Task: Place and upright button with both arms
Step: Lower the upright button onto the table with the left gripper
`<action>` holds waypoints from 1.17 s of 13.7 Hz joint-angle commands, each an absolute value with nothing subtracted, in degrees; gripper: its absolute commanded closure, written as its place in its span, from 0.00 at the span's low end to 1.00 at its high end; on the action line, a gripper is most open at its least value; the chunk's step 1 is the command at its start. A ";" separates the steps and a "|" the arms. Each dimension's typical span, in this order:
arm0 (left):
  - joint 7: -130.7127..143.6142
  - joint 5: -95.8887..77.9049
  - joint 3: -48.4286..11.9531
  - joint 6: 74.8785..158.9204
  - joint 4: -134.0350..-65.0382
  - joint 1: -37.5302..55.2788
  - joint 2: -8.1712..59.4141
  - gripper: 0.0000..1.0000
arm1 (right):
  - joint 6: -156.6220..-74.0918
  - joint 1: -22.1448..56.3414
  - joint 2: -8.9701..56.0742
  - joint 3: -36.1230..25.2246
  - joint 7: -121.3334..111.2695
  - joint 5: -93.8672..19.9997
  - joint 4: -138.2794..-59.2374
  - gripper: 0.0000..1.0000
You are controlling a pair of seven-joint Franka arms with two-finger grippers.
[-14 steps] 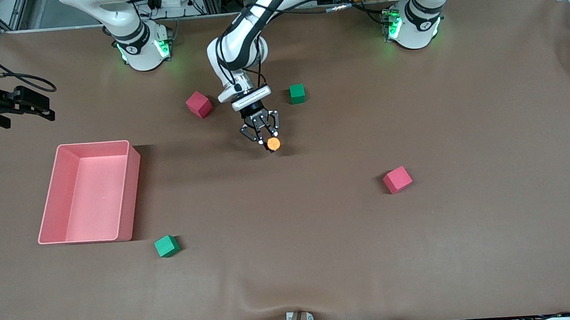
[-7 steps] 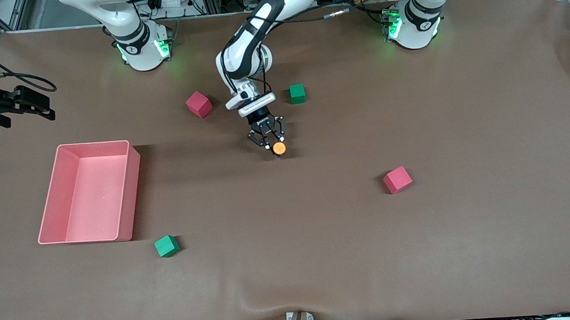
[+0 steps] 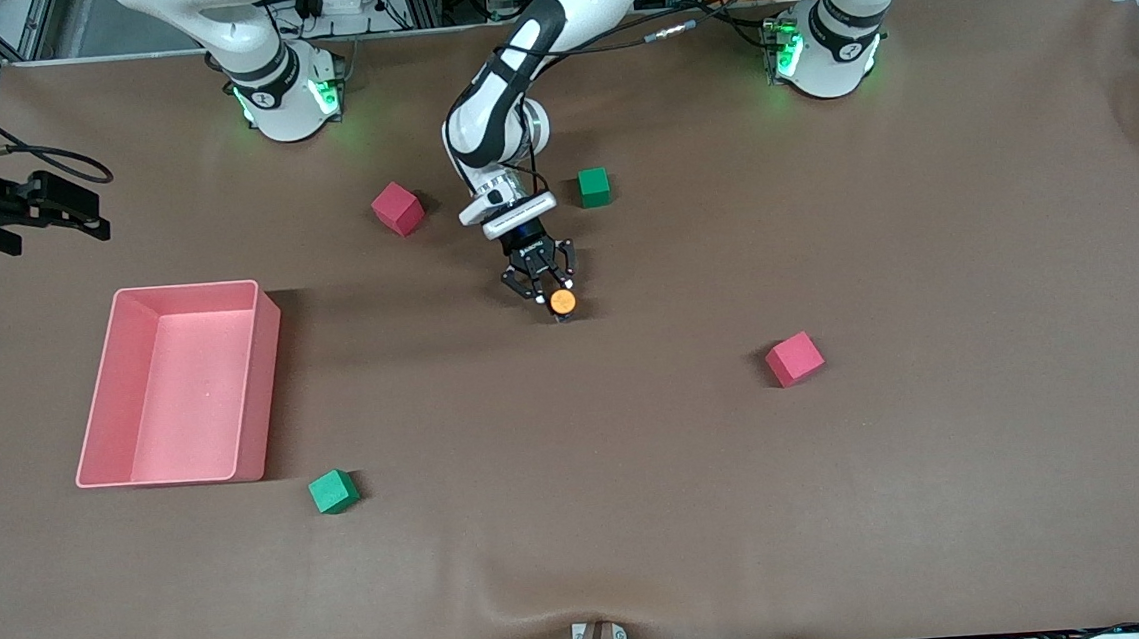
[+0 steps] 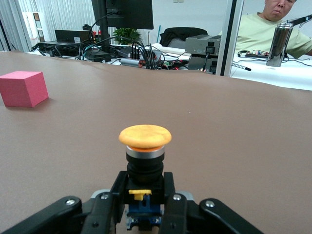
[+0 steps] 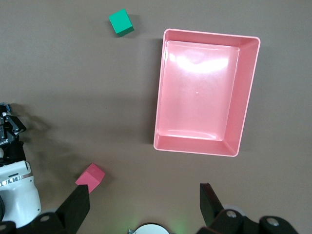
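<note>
The button [image 4: 145, 161] stands cap-up in the left gripper's [image 3: 549, 291] tight fingers, low over the counter [image 3: 641, 475]. The right gripper [image 5: 146, 207] waits, fingers wide.

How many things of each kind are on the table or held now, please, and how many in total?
Pink cubes: 2, and
Green cubes: 2, and
Pink tray: 1
Button, held in the shut left gripper: 1
Total: 6
</note>
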State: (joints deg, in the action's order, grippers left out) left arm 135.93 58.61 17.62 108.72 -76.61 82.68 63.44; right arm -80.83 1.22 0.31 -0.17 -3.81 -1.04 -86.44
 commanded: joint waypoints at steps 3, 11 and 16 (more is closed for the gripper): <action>137.64 60.03 18.19 107.49 -75.41 83.23 65.04 0.90 | -80.16 1.23 0.26 -0.35 -3.69 -1.58 -85.96 0.00; 136.24 60.64 18.19 107.75 -75.50 83.23 64.87 0.00 | -78.84 0.88 0.09 -0.62 -3.60 -1.41 -85.78 0.00; 128.34 59.94 15.13 107.49 -75.50 83.32 61.36 0.00 | -78.84 0.97 0.09 -0.53 -3.60 -1.41 -85.69 0.00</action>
